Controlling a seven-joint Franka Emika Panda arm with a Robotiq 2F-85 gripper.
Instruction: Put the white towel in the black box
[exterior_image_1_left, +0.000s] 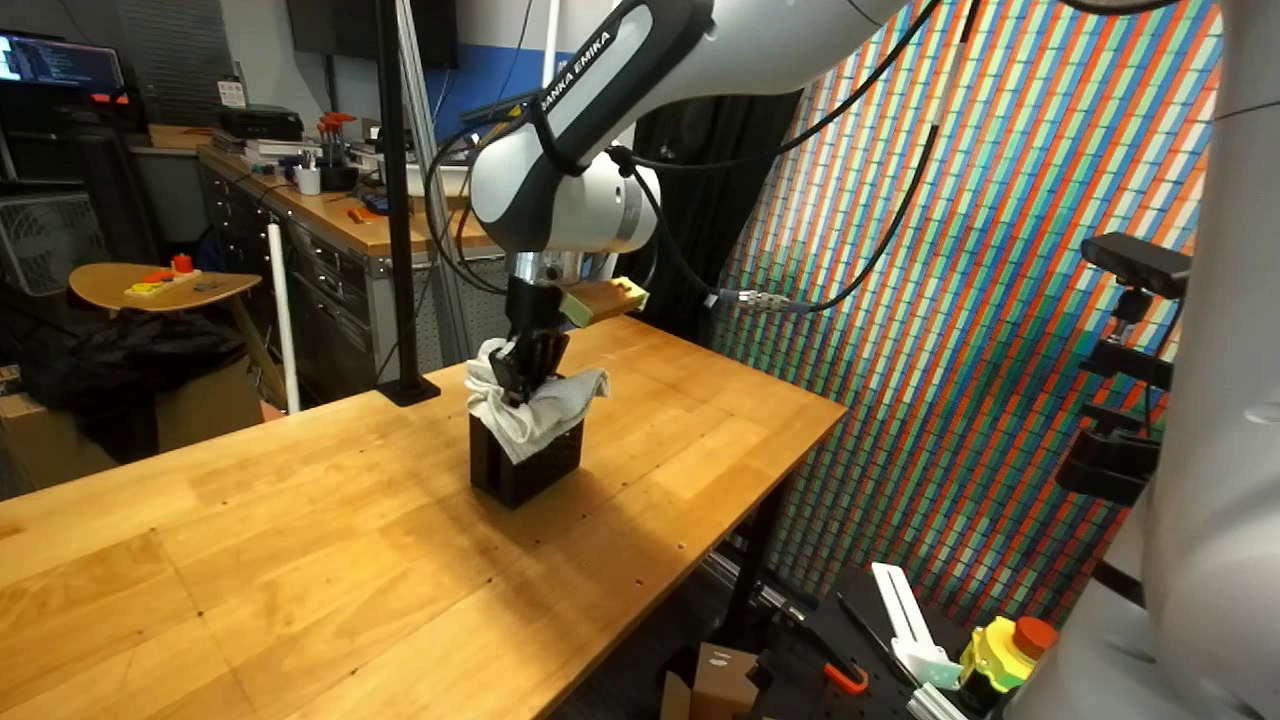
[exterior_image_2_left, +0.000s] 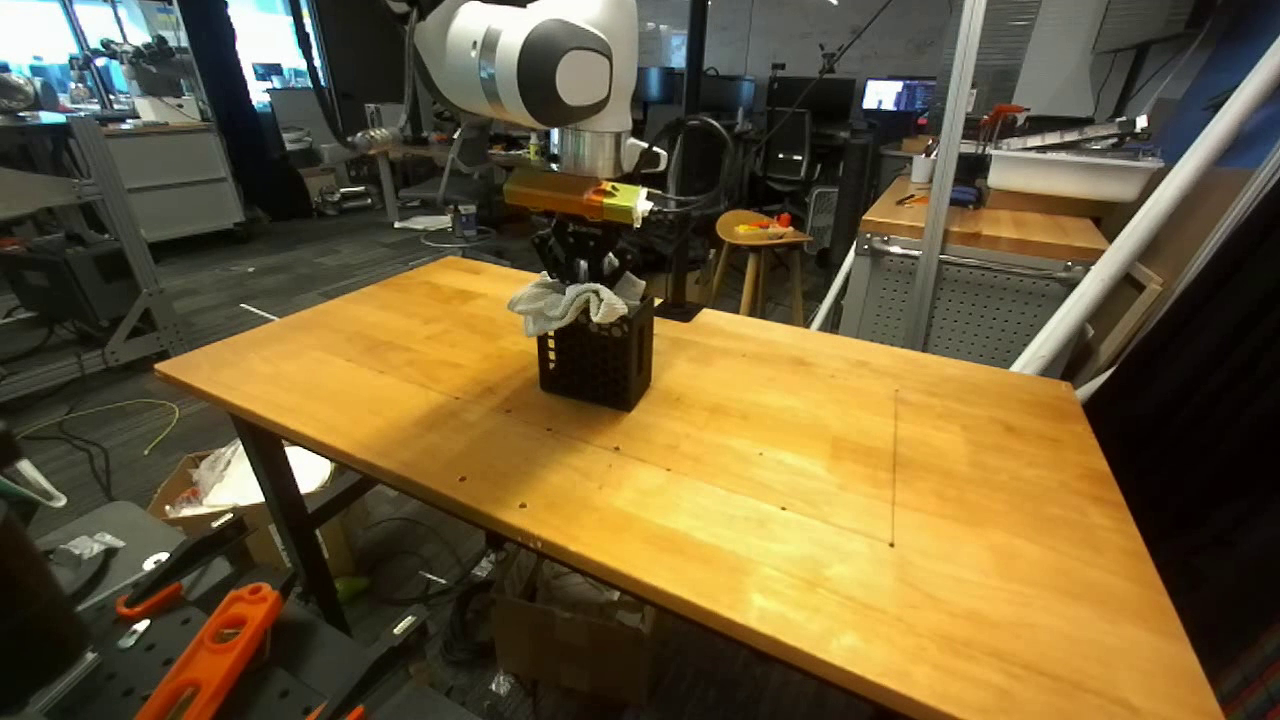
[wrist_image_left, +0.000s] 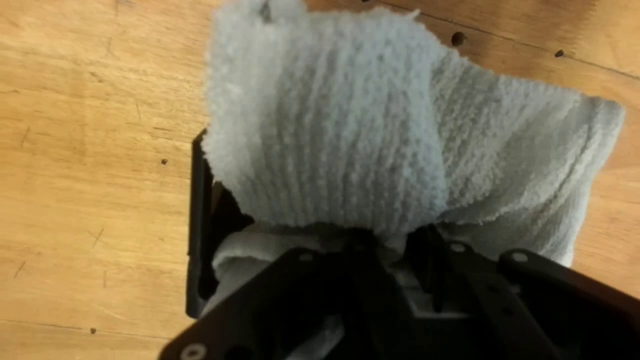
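The white towel (exterior_image_1_left: 565, 408) is bunched over the top of the black box (exterior_image_1_left: 545, 468), with a corner hanging down outside one wall. In an exterior view the towel (exterior_image_2_left: 562, 304) shows folded over the rim of the black box (exterior_image_2_left: 596, 368). In the wrist view the towel (wrist_image_left: 325, 125) covers most of the box opening; only the box's left rim (wrist_image_left: 196, 220) and a dark gap show. My gripper (exterior_image_1_left: 522, 392) points down above the box. In the wrist view its fingertips (wrist_image_left: 391, 240) are close together with towel fabric between them. The inside of the box is mostly hidden.
The box stands on a wooden table (exterior_image_1_left: 330, 560). A black pole with a flat base (exterior_image_1_left: 408, 391) stands at the table edge near the box. The base also shows behind the box (exterior_image_2_left: 680, 311). A yellow and red stop button (exterior_image_1_left: 1005, 655) sits beside the arm base.
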